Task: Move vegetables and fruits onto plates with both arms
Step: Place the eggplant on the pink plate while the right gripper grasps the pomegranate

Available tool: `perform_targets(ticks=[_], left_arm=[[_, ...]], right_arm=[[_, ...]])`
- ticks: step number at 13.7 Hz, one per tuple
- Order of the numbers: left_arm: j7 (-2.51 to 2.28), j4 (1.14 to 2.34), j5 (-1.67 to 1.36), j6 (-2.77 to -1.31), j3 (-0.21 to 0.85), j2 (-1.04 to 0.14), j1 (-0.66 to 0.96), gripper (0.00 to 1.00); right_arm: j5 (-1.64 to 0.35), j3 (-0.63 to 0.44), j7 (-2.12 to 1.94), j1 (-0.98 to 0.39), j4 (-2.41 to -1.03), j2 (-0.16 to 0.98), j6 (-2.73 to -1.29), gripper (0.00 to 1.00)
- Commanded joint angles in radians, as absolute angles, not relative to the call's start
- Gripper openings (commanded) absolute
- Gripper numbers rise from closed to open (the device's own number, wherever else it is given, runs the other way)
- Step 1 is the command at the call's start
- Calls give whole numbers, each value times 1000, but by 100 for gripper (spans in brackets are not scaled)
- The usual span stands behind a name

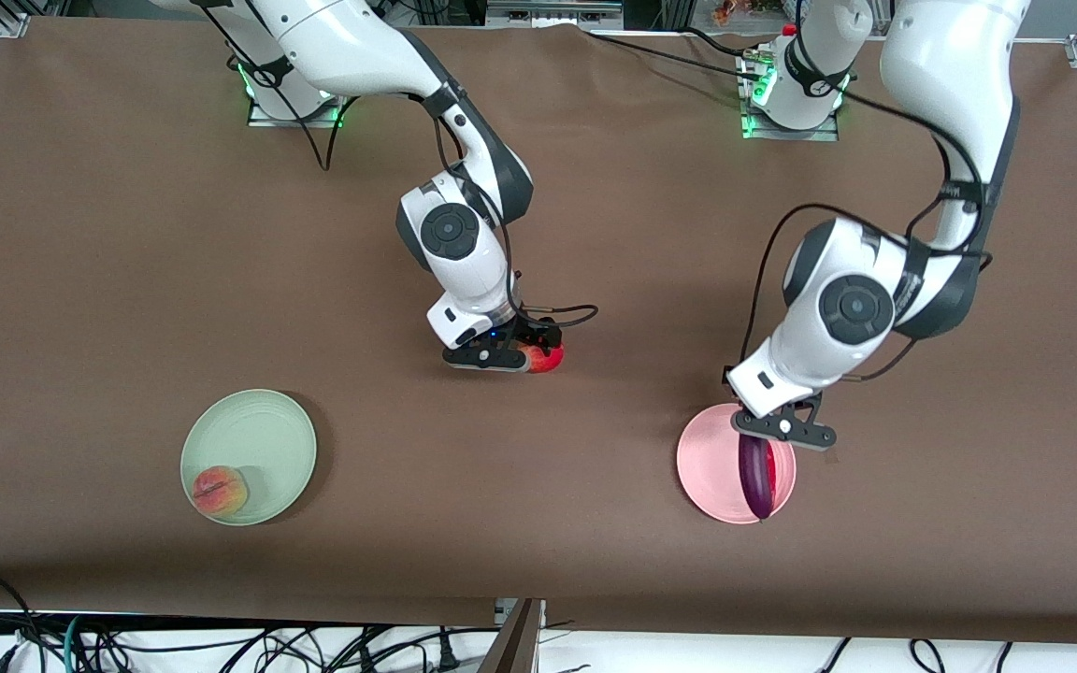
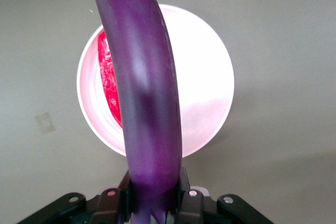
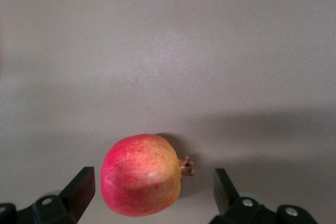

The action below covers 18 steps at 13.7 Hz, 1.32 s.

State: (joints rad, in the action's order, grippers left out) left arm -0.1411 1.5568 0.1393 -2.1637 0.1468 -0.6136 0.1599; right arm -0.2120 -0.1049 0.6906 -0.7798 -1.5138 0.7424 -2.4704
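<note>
Gripping eggplant (image 2: 147,87) over pink plate (image 2: 210,77), right jaws open above red fruit (image 3: 140,175), seemingly untouched.

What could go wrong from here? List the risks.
1. The left end effector holds the eggplant by one end over the pink plate, where the red chili pepper already lies. Released there, the long eggplant may land on the pepper or overhang the rim and roll off.
2. The right end effector is open above the round red fruit on the table. An off-centre close could squirt it away.
</note>
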Motion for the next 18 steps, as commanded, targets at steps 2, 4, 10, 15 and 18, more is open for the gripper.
perform_targets(ticks=[2,4,10,15,18], left_arm=[[-123,1483,158,-2192,160,-704,176,12],[-121,1497,158,-2218,160,-722,175,16],[-121,1494,158,-2229,160,-745,175,36],[-121,1494,158,-2215,160,-720,149,100],[-124,1490,156,-2119,160,-655,133,100]], right_arm=[[-190,-115,721,-808,-1488,775,-2525,100],[-190,-115,721,-813,-1488,787,-2565,100],[-164,-117,721,-831,-1488,828,-2623,100],[-118,-115,715,-838,-1488,838,-2623,37],[-117,-132,700,-824,-1488,819,-2612,34]])
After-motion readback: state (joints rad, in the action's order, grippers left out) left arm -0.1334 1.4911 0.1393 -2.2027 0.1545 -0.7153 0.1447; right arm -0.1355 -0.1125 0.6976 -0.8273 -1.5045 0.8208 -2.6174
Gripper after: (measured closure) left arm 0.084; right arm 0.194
